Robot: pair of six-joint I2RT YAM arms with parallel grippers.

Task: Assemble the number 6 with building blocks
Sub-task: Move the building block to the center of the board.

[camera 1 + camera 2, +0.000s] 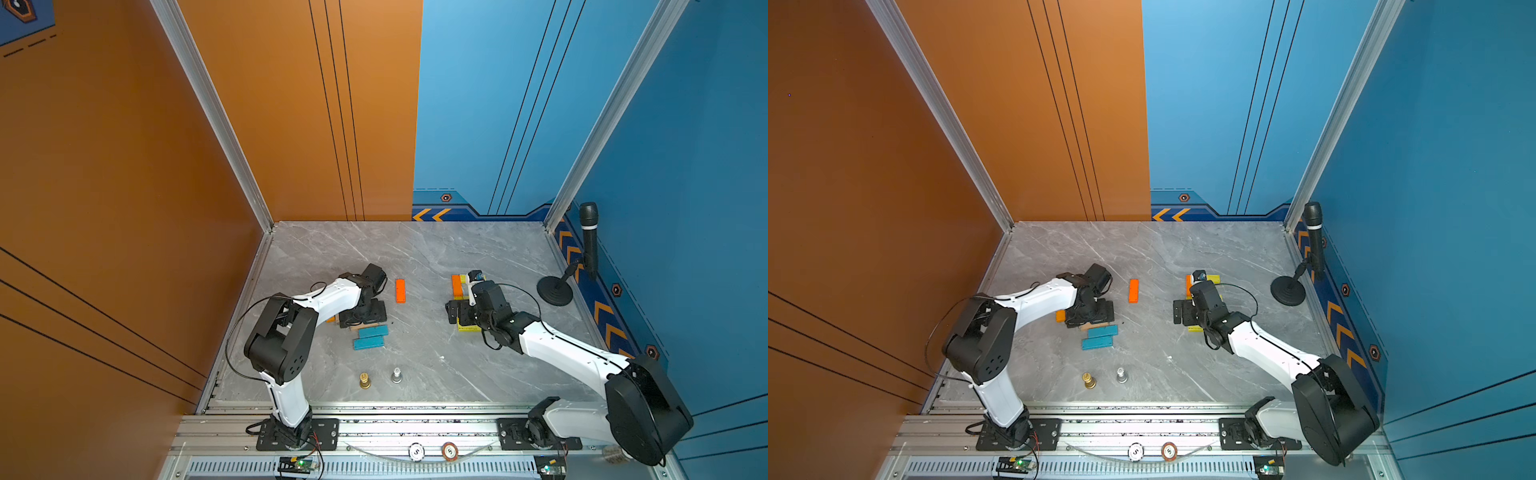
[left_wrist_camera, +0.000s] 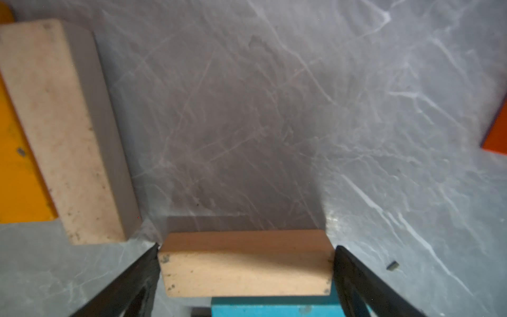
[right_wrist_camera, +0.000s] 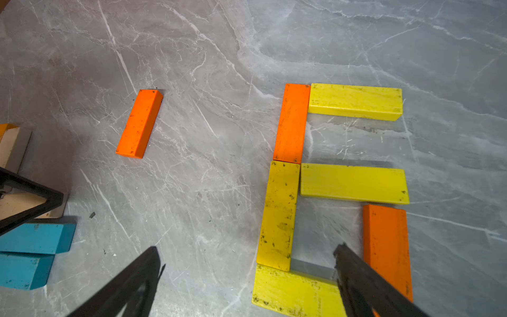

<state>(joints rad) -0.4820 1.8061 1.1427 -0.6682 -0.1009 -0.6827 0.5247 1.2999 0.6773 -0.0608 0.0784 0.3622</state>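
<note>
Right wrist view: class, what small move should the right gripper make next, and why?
Probably lift the right gripper straight up and clear. It is open and empty, the building blocks already form a full 6, and one finger shows right beside the orange block closing the loop, which a sideways move might nudge.

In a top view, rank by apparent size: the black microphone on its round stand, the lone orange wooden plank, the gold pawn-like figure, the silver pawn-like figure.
1. black microphone on its round stand
2. lone orange wooden plank
3. gold pawn-like figure and silver pawn-like figure: about alike, so unranked
</note>
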